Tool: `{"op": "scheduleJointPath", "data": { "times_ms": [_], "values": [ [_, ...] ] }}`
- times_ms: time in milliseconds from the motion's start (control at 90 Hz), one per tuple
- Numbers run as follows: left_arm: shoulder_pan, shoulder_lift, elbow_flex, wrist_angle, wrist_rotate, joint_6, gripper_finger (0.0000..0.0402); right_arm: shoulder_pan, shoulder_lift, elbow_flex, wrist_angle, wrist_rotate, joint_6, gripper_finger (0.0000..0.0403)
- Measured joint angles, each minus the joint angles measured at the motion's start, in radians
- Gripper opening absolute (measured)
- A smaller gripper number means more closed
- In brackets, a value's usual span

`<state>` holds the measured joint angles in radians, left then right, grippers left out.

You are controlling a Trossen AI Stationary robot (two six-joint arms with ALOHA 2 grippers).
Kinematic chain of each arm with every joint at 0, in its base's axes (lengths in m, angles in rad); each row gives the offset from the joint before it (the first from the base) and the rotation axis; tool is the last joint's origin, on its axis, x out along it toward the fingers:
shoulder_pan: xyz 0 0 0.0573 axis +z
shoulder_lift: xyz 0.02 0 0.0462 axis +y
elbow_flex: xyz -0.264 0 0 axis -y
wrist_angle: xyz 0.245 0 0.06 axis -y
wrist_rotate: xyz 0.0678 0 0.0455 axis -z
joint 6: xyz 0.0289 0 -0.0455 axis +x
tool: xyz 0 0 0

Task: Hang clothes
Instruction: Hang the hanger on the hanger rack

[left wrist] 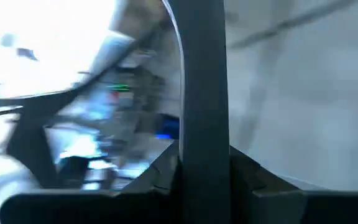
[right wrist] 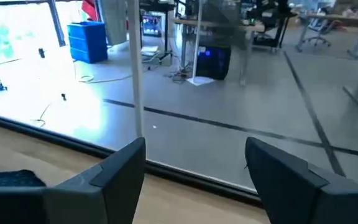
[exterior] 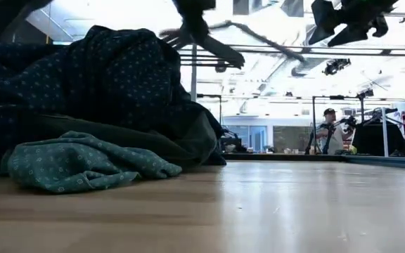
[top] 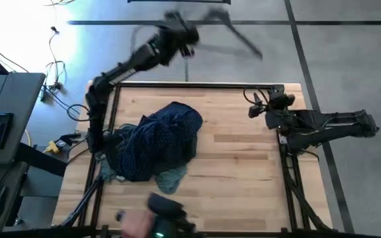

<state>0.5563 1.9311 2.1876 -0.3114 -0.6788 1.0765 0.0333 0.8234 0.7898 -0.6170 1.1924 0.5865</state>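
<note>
A pale, smooth-grained wooden worktop [top: 237, 172] edged by a black frame carries the clothes [top: 157, 145] as one limp heap on its left half: a finely dotted navy shirt [exterior: 97, 77] slumped over a black piece, a teal shirt [exterior: 83, 163] spilling out at the front. The left end effector [top: 185, 34] is raised beyond the far edge, closed on a thin, rigid dark hanger [top: 233, 30], probably lifted clear so a garment can be threaded on. The right end effector [right wrist: 194, 177] waits near the far right corner, fingers spread and holding nothing.

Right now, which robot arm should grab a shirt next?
Probably the right. The left gripper is shut on the hanger, raised beyond the table's far edge. The right gripper is open and empty over the table.
</note>
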Motion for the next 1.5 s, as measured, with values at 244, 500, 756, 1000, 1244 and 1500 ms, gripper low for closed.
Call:
{"op": "scheduleJointPath", "data": {
  "times_ms": [244,500,756,1000,1244,1500],
  "values": [
    [0.198,-0.034,0.001,0.253,0.033,0.21,0.0049,-0.063,0.001,0.0,-0.001,-0.184,0.067,0.0254],
    [0.351,-0.008,0.0,0.247,0.071,0.064,0.0048,-0.086,0.001,0.0,0.0,-0.341,0.21,0.0254],
    [0.379,0.021,0.0,0.213,0.156,0.044,0.0048,-0.086,0.001,0.0,0.0,-0.42,0.27,0.0254],
    [0.372,0.026,0.0,0.191,0.179,0.054,0.0048,-0.086,0.001,0.0,0.0,-0.417,0.269,0.0254],
    [0.378,0.022,0.001,0.121,0.172,-0.028,0.0097,-0.086,0.001,0.0,-0.004,-0.415,0.248,0.0254],
    [0.371,-0.036,0.001,-0.164,0.228,-0.309,0.0204,-0.086,0.001,0.0,-0.011,-0.416,0.188,0.0254]
  ]
}}
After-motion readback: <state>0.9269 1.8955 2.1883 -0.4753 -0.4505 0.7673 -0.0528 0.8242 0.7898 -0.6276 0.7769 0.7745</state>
